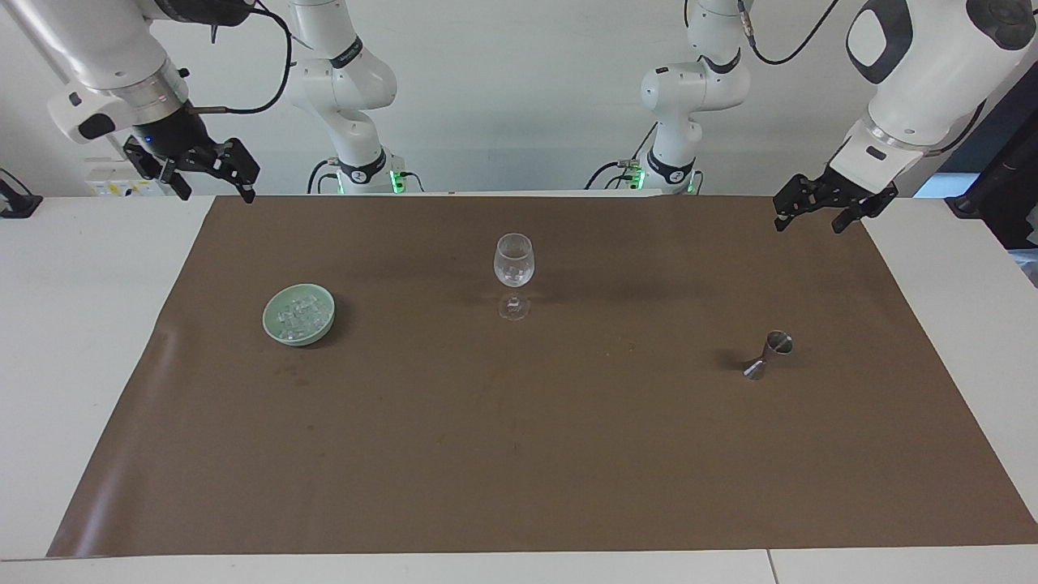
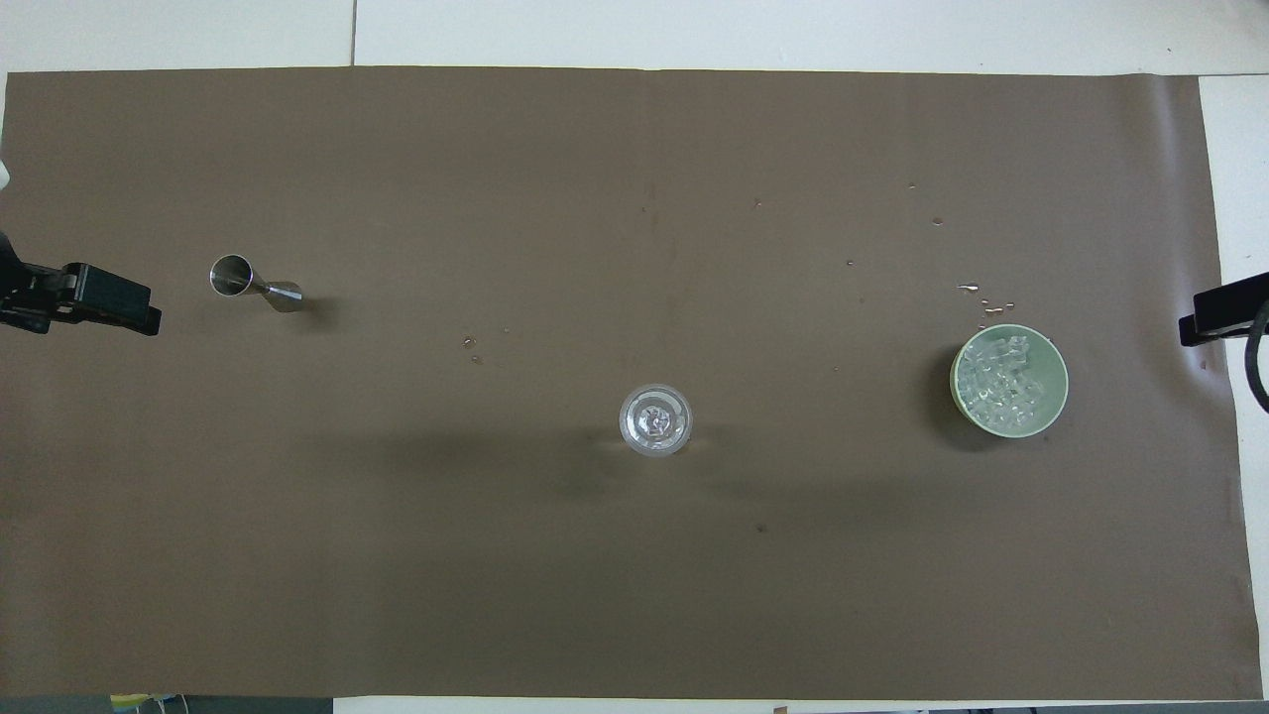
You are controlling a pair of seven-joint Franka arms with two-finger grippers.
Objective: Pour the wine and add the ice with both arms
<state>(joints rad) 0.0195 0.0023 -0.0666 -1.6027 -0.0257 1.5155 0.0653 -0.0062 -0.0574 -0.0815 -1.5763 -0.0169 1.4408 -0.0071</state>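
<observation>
A clear stemmed glass (image 1: 513, 264) (image 2: 655, 419) stands upright mid-mat, with a few glassy bits low in its bowl. The ice (image 1: 298, 315) (image 2: 1006, 377) fills a pale green bowl (image 1: 276, 327) (image 2: 1055, 412) toward the right arm's end. A small steel jigger (image 1: 769, 354) (image 2: 253, 283) stands toward the left arm's end. No wine shows. My right gripper (image 1: 217, 191) (image 2: 1214, 315) hangs open over the mat's corner near its base. Over the mat's edge, at the jigger's end of the table, my left gripper (image 1: 809, 224) (image 2: 99, 302) hangs open. Both hold nothing.
A brown mat (image 1: 519, 454) (image 2: 595, 595) covers most of the white table (image 1: 73, 341). Small wet drops (image 2: 986, 297) dot the mat just farther from the robots than the bowl. A black stand (image 1: 997, 195) is beside the table at the left arm's end.
</observation>
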